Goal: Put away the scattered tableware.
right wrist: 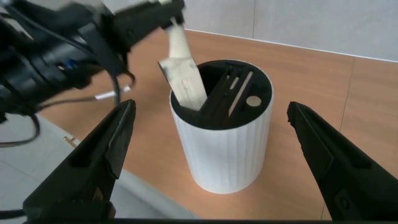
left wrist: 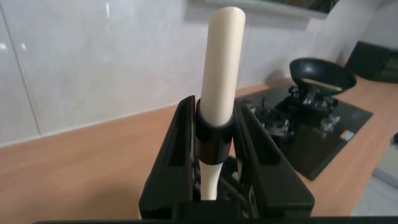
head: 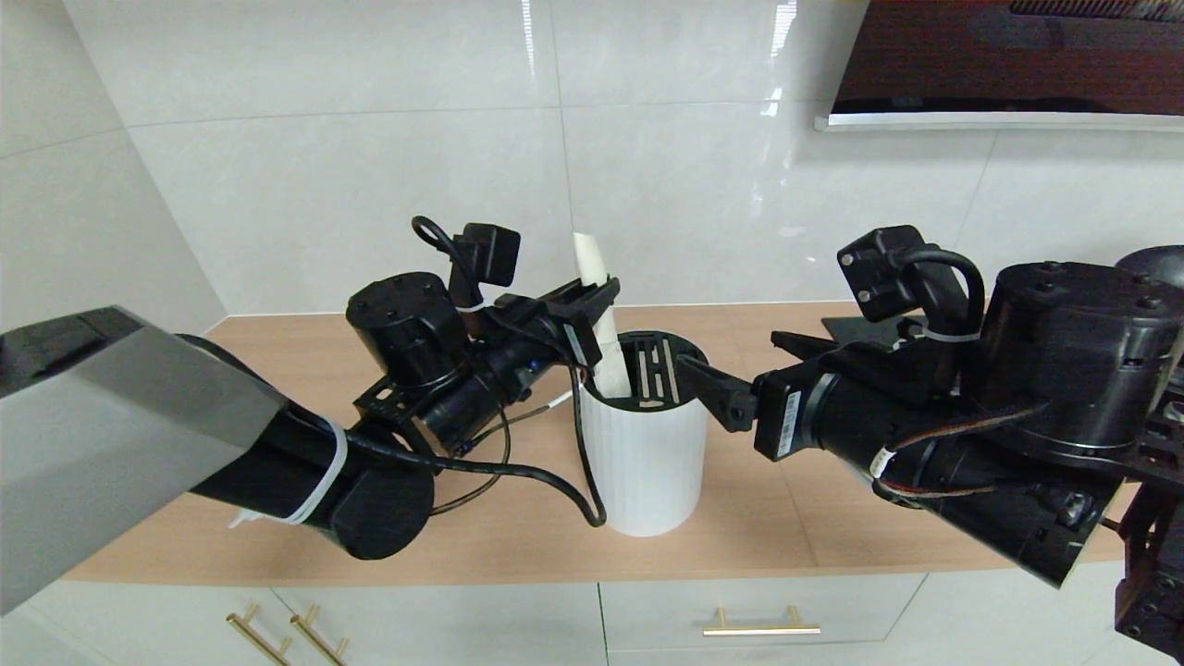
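Two grippers flank a white ribbed utensil holder at the middle of the wooden countertop. Left gripper sits at the holder's 10 o'clock, above the rim, fingers clenched on the handle of a cream spatula. The spatula stands nearly upright, blade down in the holder's black insert at the 9 o'clock side. Right gripper is at the holder's 3 o'clock, fingers spread wide, grasping nothing. Black cooktop lies at 2 o'clock, with a black pan on it.
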Controlling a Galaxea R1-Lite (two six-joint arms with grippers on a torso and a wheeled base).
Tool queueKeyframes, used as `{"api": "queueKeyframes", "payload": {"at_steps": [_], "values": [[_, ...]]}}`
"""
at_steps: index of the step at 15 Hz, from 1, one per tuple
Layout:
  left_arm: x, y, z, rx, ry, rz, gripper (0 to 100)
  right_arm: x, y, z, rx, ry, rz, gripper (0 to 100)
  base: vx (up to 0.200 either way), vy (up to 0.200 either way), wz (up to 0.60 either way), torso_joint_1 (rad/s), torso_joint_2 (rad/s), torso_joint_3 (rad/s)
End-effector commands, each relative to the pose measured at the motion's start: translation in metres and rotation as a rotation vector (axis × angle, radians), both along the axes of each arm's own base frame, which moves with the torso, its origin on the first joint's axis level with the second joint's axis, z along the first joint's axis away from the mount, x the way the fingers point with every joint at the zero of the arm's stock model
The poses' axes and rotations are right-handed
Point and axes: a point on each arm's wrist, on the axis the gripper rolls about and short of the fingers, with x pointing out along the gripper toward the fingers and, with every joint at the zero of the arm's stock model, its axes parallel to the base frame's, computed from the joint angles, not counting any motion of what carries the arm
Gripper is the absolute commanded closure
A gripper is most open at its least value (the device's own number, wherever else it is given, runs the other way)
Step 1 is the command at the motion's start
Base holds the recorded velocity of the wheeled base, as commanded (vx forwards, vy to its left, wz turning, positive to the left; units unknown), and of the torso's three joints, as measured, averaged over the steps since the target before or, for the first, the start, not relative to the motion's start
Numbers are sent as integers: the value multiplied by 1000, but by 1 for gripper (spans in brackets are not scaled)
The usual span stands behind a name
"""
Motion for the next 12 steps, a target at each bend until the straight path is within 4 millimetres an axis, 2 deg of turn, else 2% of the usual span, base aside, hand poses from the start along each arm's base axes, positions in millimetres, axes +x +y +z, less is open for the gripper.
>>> {"api": "queueKeyframes", "payload": {"at_steps": [1, 8, 9, 12], "values": [[5, -3, -12, 14, 26, -2, 100, 0, 0, 0, -1, 1, 1, 0, 0, 0, 0, 0, 0, 0], [7, -7, -22, 26, 47, 0, 100, 1, 0, 0, 0, 0, -1, 0, 0, 0, 0, 0, 0, 0], [6, -9, -22, 26, 46, -6, 0, 1, 0, 0, 0, 0, -1, 0, 0, 0, 0, 0, 0, 0], [-4, -13, -12, -7, -9, -11, 0, 0, 0, 0, 1, -1, -1, 0, 0, 0, 0, 0, 0, 0]]}}
